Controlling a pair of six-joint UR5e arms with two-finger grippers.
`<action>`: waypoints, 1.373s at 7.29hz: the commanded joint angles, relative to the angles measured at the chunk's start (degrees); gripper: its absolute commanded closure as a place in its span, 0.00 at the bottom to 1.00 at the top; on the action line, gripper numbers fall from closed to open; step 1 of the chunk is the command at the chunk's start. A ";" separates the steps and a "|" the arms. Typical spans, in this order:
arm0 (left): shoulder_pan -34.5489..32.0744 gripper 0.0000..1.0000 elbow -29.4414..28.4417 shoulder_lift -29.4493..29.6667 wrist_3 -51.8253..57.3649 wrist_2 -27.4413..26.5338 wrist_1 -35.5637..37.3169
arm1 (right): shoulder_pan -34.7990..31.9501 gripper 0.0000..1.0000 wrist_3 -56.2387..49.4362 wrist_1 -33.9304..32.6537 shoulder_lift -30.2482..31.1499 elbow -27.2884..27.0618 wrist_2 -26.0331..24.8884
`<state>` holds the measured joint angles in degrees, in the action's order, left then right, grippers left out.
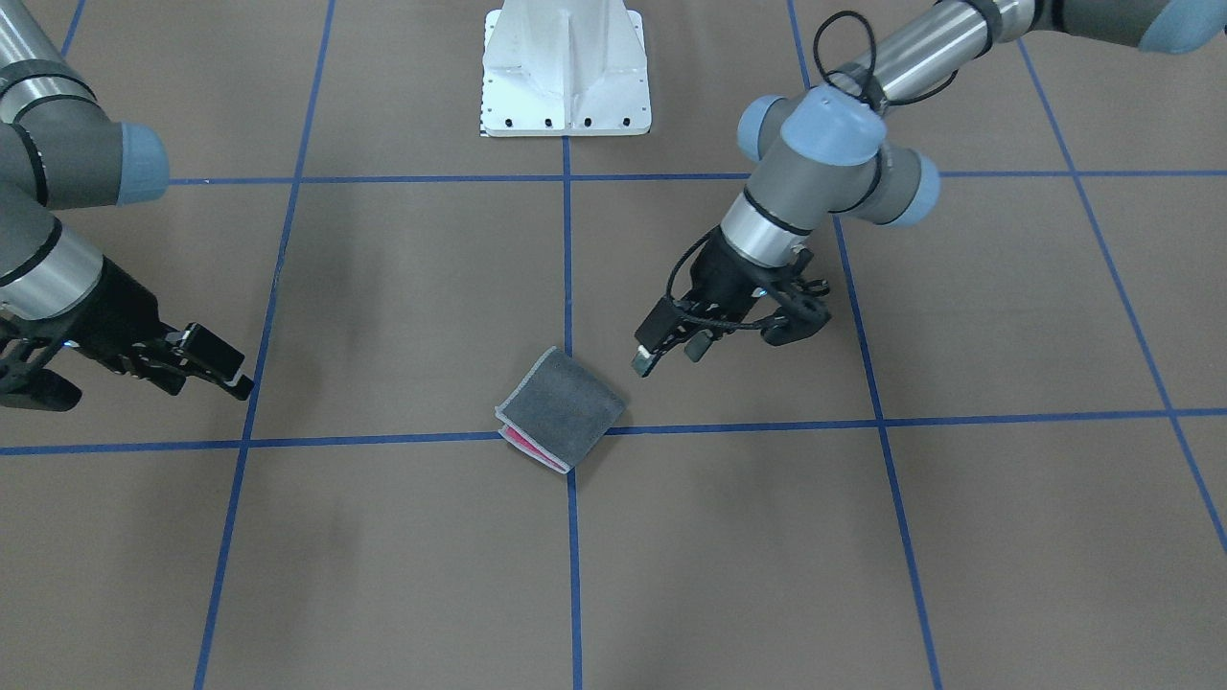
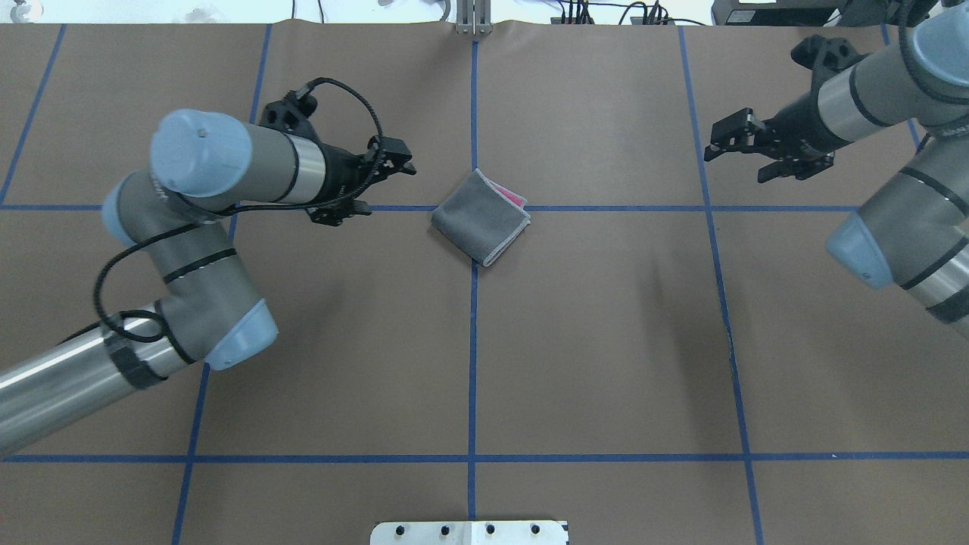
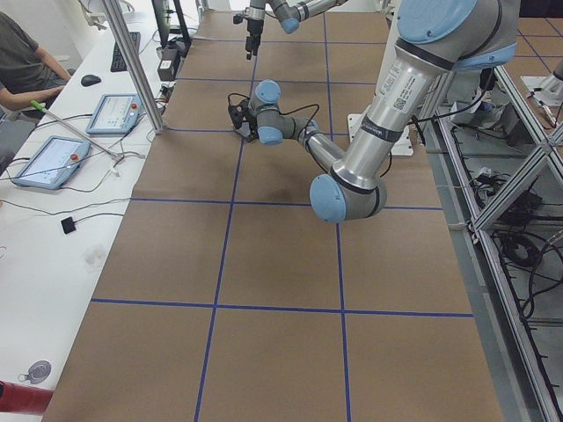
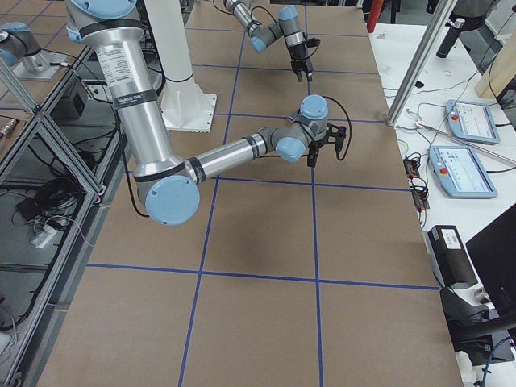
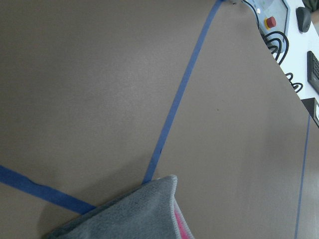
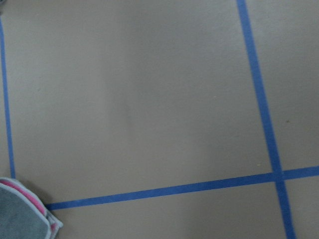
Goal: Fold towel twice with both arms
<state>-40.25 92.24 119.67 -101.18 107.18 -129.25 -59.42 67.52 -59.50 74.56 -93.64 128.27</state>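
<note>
A small square terry towel [image 2: 481, 217], folded with its dark grey face outward, lies flat on the brown paper-covered counter [image 2: 606, 341]. It sits about midway between the counter's two ends, over a crossing of the blue tape lines [image 2: 473, 363]. It is turned at an angle to the tape grid. A strip of its pink face and its light grey stitched edge show along the side that faces the counter's far edge, away from the white pedestal base [image 1: 566, 67].

The left claw [image 1: 668, 356] hangs just beside the towel on the side toward the counter's left end. It is apart from the cloth, with its fingers spread and nothing between them. The left wrist view shows only a corner of the towel at its lower edge.

The right claw [image 2: 734, 163] is well apart from the towel, toward the counter's right end. It points back toward the middle of the counter, with its fingers parted and empty. The right wrist view catches the towel's corner at its lower left.

Beyond the counter's far edge a white side table [image 3: 53, 229] holds two tablets, and a seated person [image 3: 18, 61] is partly in view.
</note>
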 commanded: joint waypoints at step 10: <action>-45.84 0.00 11.59 -33.36 103.24 31.66 44.61 | -24.51 0.00 -63.28 -29.24 14.21 -1.11 4.36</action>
<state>-79.78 108.30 86.17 -3.97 133.22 -85.20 -82.61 8.70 -84.62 88.86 -94.51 132.52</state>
